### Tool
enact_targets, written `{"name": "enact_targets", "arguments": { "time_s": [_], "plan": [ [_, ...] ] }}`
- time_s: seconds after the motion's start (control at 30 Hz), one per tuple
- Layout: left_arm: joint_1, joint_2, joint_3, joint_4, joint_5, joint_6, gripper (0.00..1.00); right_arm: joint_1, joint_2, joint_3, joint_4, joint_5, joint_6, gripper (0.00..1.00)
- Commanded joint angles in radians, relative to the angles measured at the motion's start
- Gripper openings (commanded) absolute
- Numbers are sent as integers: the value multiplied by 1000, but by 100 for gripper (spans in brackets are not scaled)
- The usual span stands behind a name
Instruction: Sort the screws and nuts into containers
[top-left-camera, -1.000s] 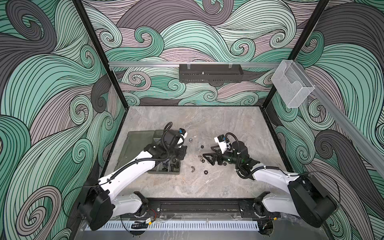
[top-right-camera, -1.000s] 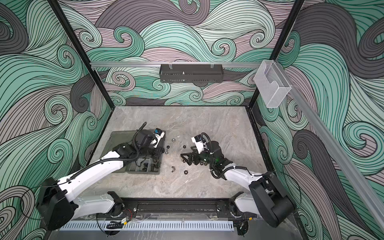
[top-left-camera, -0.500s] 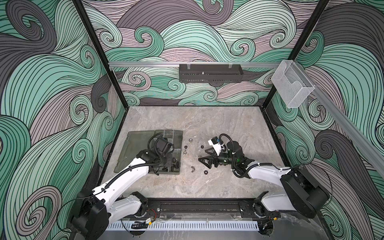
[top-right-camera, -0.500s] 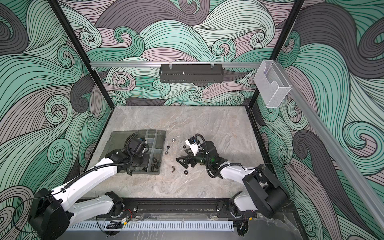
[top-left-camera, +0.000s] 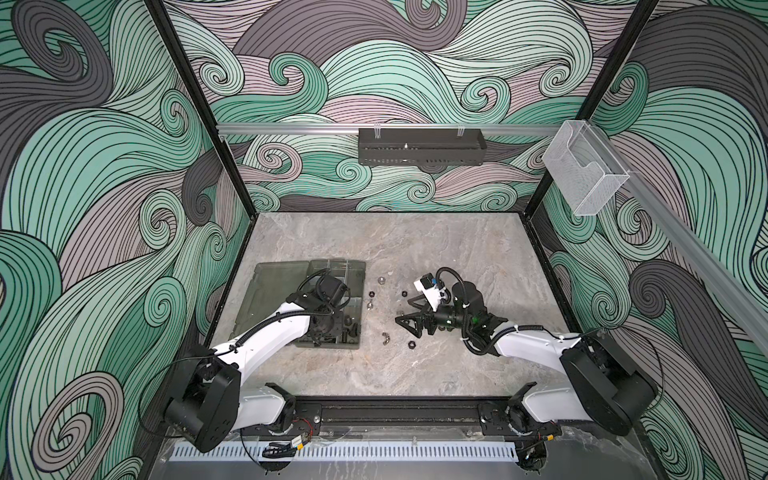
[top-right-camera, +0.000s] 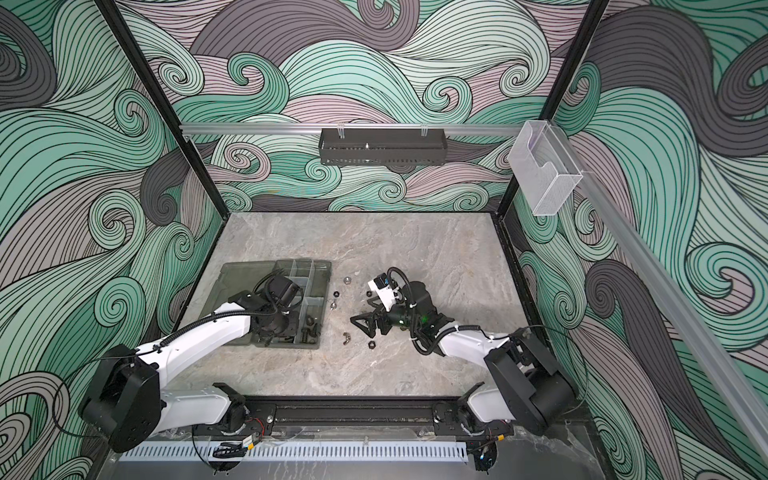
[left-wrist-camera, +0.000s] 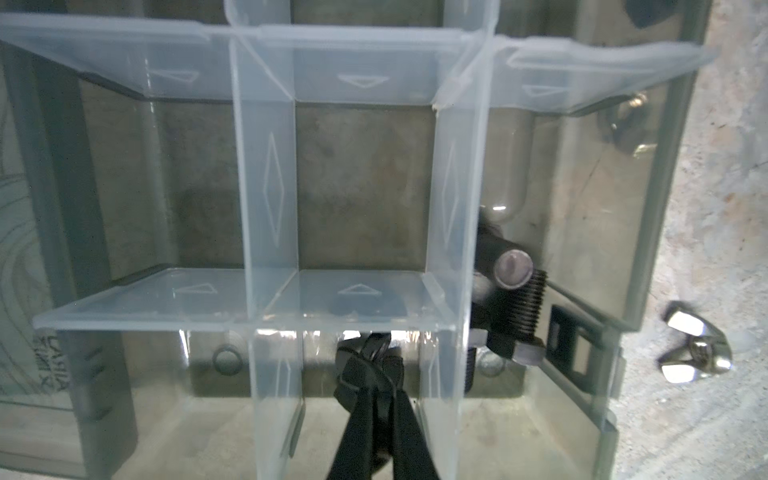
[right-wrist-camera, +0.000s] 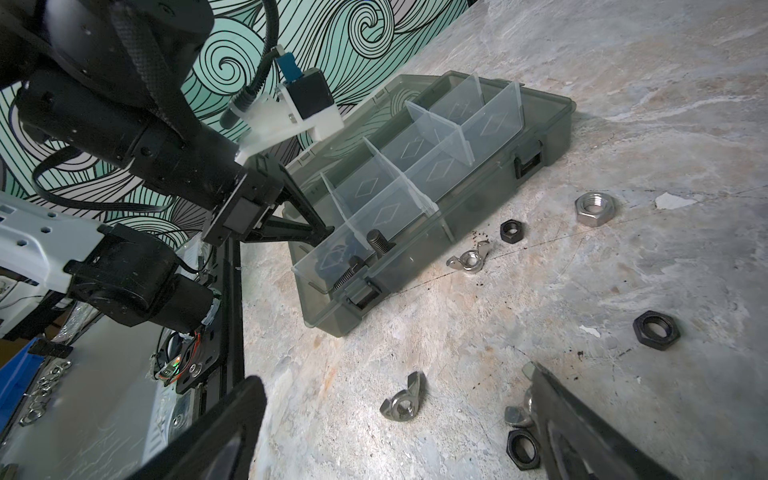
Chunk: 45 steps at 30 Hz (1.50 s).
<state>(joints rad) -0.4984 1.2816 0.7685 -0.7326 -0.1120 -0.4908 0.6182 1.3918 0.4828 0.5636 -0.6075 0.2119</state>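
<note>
The left gripper (left-wrist-camera: 368, 353) has its fingers pressed together, tips down in a compartment (left-wrist-camera: 365, 424) at the 6 o'clock end of the box (top-left-camera: 351, 272), taking 12 o'clock as the back wall in both top views. Whether anything is pinched between the tips cannot be told. The neighbouring compartment at 3 o'clock holds the black screws (left-wrist-camera: 524, 299), heaped against the clear divider (left-wrist-camera: 451, 249).

The box sits toward 9 o'clock on the table (top-left-camera: 415, 249), with its lid (top-left-camera: 274, 295) lying open and flat on its 9 o'clock side.

The right gripper (right-wrist-camera: 395, 378) is spread wide and low over the table, at 3 o'clock of the box and pointing toward 9 o'clock. It pinches nothing.

The nuts (top-left-camera: 380, 280) lie loose on the table in the strip between the box and the right gripper, strung from 12 toward 6 o'clock. Among them are a silver hex nut (right-wrist-camera: 595, 208), a small black nut (right-wrist-camera: 512, 231), a wider black nut (right-wrist-camera: 656, 330) and a wing nut (right-wrist-camera: 469, 261) just beside the box's 3 o'clock wall. Another wing nut (right-wrist-camera: 401, 405) rests on the table between the right gripper's fingers, apart from both. One more black nut (right-wrist-camera: 524, 449) lies close against one finger; contact cannot be told.
</note>
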Motion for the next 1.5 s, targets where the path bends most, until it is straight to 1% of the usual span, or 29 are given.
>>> {"name": "enact_targets", "arguments": {
  "time_s": [0.0, 0.17, 0.3, 0.47, 0.63, 0.73, 0.83, 0.93, 1.0, 1.07, 1.2, 1.33, 1.47],
  "plan": [
    [8, 10, 28, -38, -13, -18, 10, 4, 11, 28, 3, 1, -31, 99],
    [7, -9, -6, -10, -15, -30, 11, 3, 23, 37, 7, -15, -17, 99],
    [7, 3, 33, -37, -31, -19, 13, 3, 27, 42, -8, 4, -29, 99],
    [8, 8, 49, -58, -52, -21, 18, 4, 24, 41, -15, 13, -34, 99],
    [7, -36, 25, -36, -69, -26, 25, 5, 14, 41, -14, 5, -27, 99],
    [7, -53, 56, -35, -37, -11, 25, 4, 19, 40, -17, 17, -26, 99],
    [6, -60, 86, 13, 19, 56, 26, 5, 27, 50, -15, 5, -20, 99],
    [4, -41, 111, 12, 54, 44, 26, 4, 26, 42, -18, 22, -26, 99],
    [-7, -42, 101, 21, 52, 44, 26, 4, 17, 49, -46, 28, -35, 99],
    [-18, -60, 77, 58, 49, 47, 26, 3, 3, 43, -40, 33, -38, 99],
    [-49, -81, 93, 144, 109, 58, 26, 4, 6, 39, -44, 63, -40, 99],
    [-114, -12, 174, 183, 114, 84, 26, 3, 22, 50, -46, 53, -33, 99],
    [-170, 130, 263, 142, 103, 93, 26, 3, 12, 47, -51, 53, -32, 99]
  ]
}}
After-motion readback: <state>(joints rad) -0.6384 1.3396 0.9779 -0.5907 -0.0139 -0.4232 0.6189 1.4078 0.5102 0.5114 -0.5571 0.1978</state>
